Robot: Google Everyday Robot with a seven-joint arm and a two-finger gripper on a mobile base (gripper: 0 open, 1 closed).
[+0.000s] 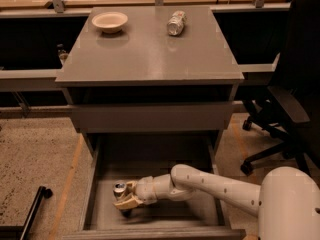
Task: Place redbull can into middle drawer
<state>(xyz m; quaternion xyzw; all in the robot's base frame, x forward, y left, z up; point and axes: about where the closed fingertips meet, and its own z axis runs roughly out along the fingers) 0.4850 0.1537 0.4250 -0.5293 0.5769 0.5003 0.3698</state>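
The middle drawer (160, 219) is pulled out at the bottom of the grey cabinet, a wide grey box with a flat floor. The redbull can (120, 190) stands upright near the drawer's left front, its shiny top showing. My gripper (125, 197) reaches into the drawer from the right and its tan fingers (131, 201) are opening around the can, which sits low at the drawer floor. The can's body is mostly hidden by the fingers.
On the cabinet top (150, 54) lie a white bowl (109, 20) at the back left and a stubby silver can (176, 23) on its side. A closed drawer front (150, 116) is above. A black office chair (287, 109) stands to the right.
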